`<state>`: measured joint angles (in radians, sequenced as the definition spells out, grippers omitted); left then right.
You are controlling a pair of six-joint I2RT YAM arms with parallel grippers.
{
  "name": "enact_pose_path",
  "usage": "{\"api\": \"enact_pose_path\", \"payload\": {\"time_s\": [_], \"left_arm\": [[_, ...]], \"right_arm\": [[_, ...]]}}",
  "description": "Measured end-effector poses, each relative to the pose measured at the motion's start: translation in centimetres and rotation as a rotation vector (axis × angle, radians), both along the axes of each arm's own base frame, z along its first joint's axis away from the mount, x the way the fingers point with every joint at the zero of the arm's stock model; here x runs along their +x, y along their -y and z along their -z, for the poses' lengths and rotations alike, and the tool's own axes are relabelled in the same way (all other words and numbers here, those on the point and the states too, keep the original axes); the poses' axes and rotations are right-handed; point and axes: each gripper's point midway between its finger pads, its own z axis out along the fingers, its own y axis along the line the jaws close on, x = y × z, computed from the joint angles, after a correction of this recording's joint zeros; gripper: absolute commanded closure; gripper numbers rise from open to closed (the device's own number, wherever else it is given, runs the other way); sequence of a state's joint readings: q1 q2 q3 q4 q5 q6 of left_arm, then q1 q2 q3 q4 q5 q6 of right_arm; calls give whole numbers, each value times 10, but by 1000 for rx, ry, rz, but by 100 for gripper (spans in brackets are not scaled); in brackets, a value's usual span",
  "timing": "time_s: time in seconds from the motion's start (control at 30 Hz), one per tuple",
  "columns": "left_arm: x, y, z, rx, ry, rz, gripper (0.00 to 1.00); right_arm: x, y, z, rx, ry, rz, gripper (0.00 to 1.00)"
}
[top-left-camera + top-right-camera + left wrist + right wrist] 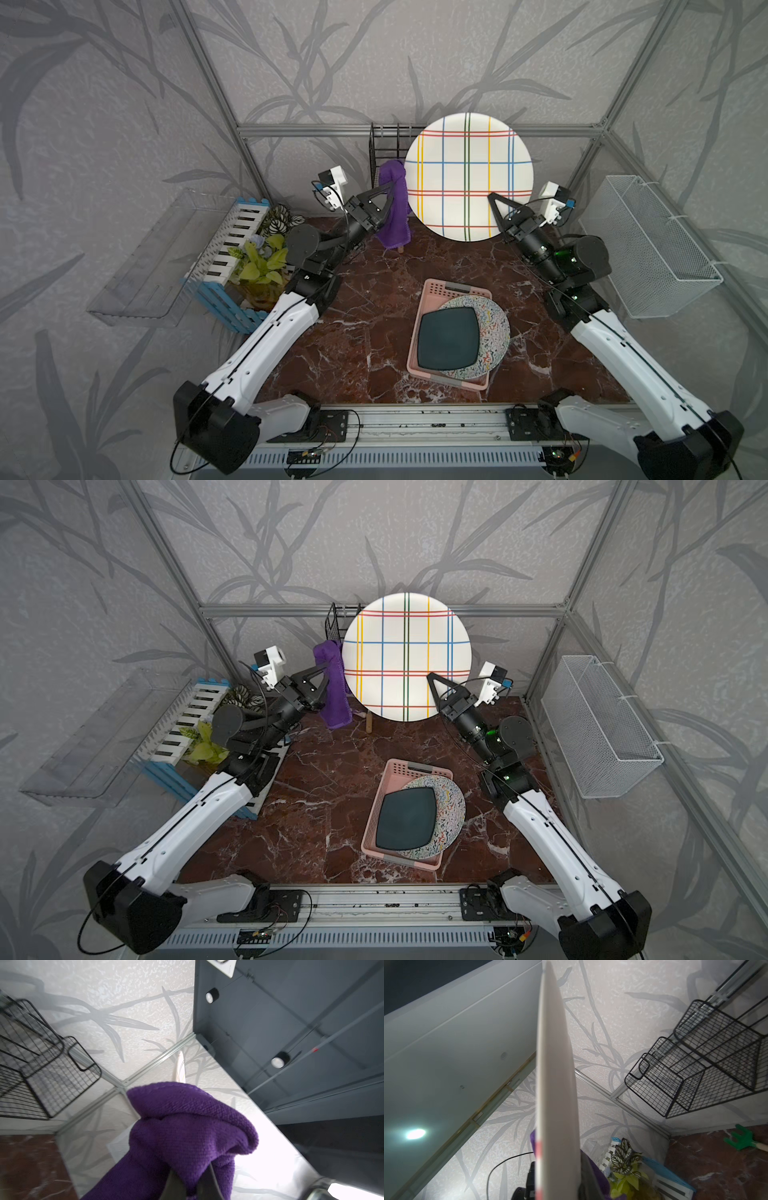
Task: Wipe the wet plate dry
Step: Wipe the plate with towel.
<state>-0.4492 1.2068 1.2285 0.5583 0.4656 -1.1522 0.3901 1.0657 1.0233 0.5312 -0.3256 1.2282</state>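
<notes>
Above the table (374, 316), right pincer (493, 197) grips the upright plate (465, 166), left pincer (388, 190) grips towel (395, 220) alongside.

Smooth plate (468, 176), nubbly cloth (187, 1126)
My cloth is purple terry, matt, with a looped weave I can see up close; the plate is white and smooth with a faint sheen, though I cannot tell ceramic from melamine. The table (365, 332) looks like polished red-brown marble with white veins. The tray (436, 291) is matt pink plastic with a perforated end, and it holds a satin dark square dish (446, 340) and a speckled dish (496, 328). The rack (384, 141) is black coated wire, the basket (656, 245) fine white wire mesh, the shelf (137, 266) clear glossy acrylic, the frame (311, 129) brushed aluminium. My arms (274, 332) wear smooth white plastic shells with matt black joints
</notes>
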Motion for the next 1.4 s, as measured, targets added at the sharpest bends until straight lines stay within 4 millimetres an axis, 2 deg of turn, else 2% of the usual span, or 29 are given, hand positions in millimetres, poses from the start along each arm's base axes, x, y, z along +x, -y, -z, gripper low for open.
{"api": "enact_pose_path", "payload": {"time_s": [0.07, 0.13, 0.2, 0.27, 0.3, 0.37, 0.43, 0.5, 0.6, 0.67, 0.73, 0.8, 0.87, 0.97, 1.1, 1.17, 1.27, 1.4], "left_arm": [[-3, 3, -5, 130, 62, -64, 100], [6, 9, 10, 228, 64, -92, 100], [20, 16, 35, 318, 40, -109, 100], [44, 23, 72, 416, -24, -122, 100], [54, 26, 87, 456, -51, -127, 100], [72, 22, 106, 530, -95, -159, 100], [85, 14, 110, 590, -107, -201, 100], [91, 14, 101, 641, -69, -217, 100], [81, 38, 89, 701, 23, -174, 100], [62, 66, 95, 742, 70, -111, 100], [43, 86, 116, 773, 80, -43, 100], [27, 93, 142, 796, 66, 5, 100], [17, 88, 168, 813, 33, 31, 100], [6, 86, 183, 819, 13, 55, 100], [1, 94, 183, 824, 18, 68, 100], [6, 94, 180, 827, 11, 54, 100], [22, 74, 174, 798, -33, 10, 100], [59, 15, 168, 751, -131, -139, 100]], "right_arm": [[3, -5, 18, -44, -44, -1, 100], [6, -12, 31, -73, -77, -17, 100], [8, -20, 39, -97, -93, -37, 100], [7, -28, 45, -119, -97, -58, 100], [11, -30, 54, -144, -117, -41, 100], [17, -36, 74, -178, -162, -34, 100], [9, -55, 91, -221, -186, -79, 100], [-4, -74, 101, -247, -199, -142, 100], [-11, -86, 102, -238, -197, -185, 100], [-5, -79, 97, -209, -199, -172, 100], [10, -62, 95, -180, -211, -128, 100], [25, -43, 98, -163, -239, -70, 100], [38, -27, 105, -167, -271, -15, 100], [39, -34, 117, -197, -305, -29, 100], [35, -59, 127, -220, -324, -85, 100], [33, -58, 128, -218, -332, -79, 100], [29, -34, 126, -205, -350, -20, 100], [9, 29, 125, -182, -395, 155, 100]]}}
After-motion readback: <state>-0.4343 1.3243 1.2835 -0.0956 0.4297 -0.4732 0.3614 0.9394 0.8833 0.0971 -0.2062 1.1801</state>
